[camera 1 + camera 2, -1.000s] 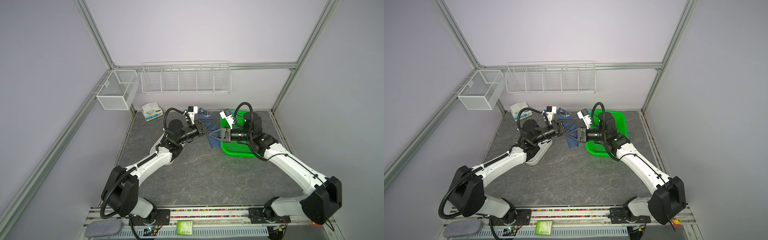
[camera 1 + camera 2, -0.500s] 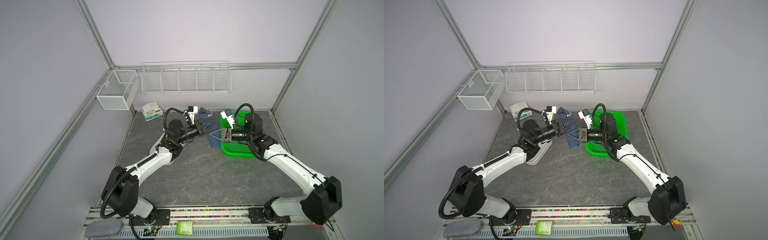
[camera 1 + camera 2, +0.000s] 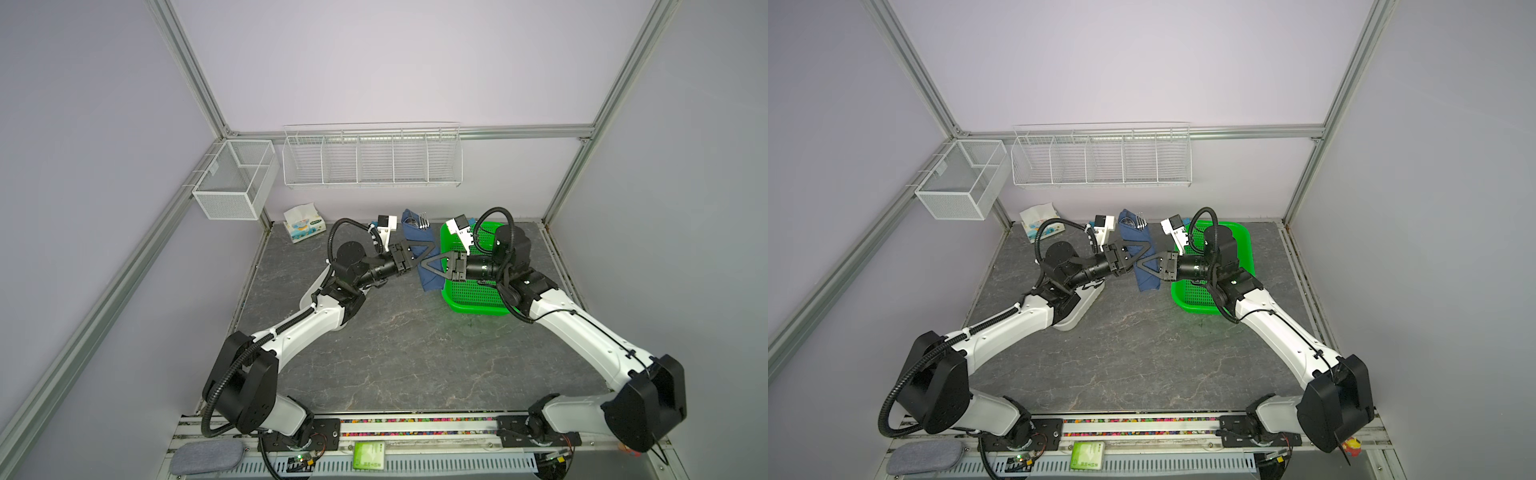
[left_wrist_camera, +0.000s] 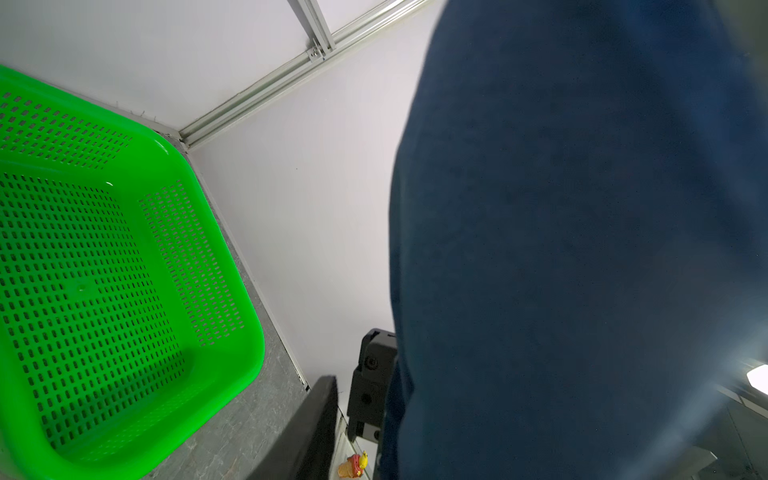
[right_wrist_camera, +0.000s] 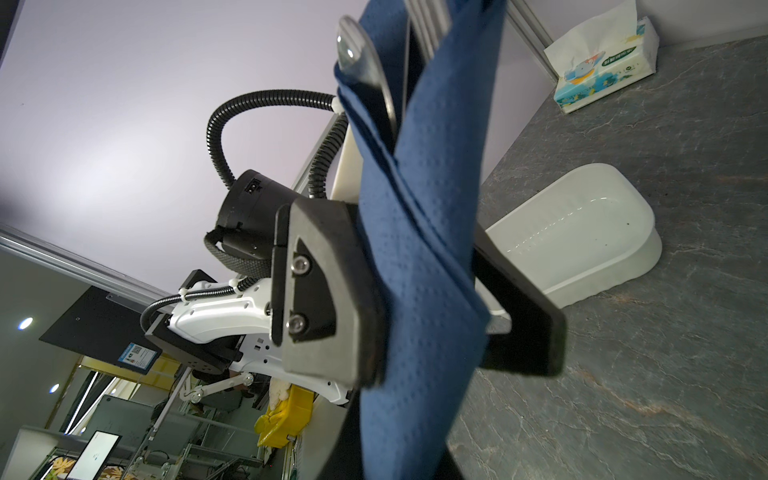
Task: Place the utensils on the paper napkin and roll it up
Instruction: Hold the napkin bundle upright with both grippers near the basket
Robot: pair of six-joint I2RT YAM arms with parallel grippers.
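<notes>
napkin: dark navy paper napkin (image 5: 424, 232), wrapped into a long narrow bundle. it's got a faint dotted embossing, and the layers cross diagonally on the front
utensils: the utensils (image 5: 374, 66) are tucked inside with only the top ends poking out. i can see a shiny spoon (image 5: 360, 58) bowl and some fork (image 5: 428, 16) tines. a thin metal edge runs between them, can't tell if that's the knife
where it is: up off the table (image 3: 415, 353), pretty much upright with the cutlery ends on top, toward the back middle. in both top views the napkin (image 3: 417, 236) (image 3: 1133, 233) hangs just beside the green basket (image 3: 478, 309)'s left rim
right gripper: the right gripper (image 3: 424, 266) is pinching the lower half of the bundle, fingers pressed tight with the paper between them
left gripper: the left gripper (image 5: 455, 363) has its jaws parted, loosely around the middle of the bundle. the grey finger face looks to be against the paper, and there's a sliver of gap at the black finger
left wrist view: the napkin (image 4: 582, 249) fills most of it, plain blue and blurry, with the perforated basket (image 4: 232, 266) off to one side
white tray: the white tray (image 5: 582, 232) sits on the table under the left arm
tissue pack: the tissue pack (image 3: 303, 222) is in the back left corner, well apart from everything
</notes>
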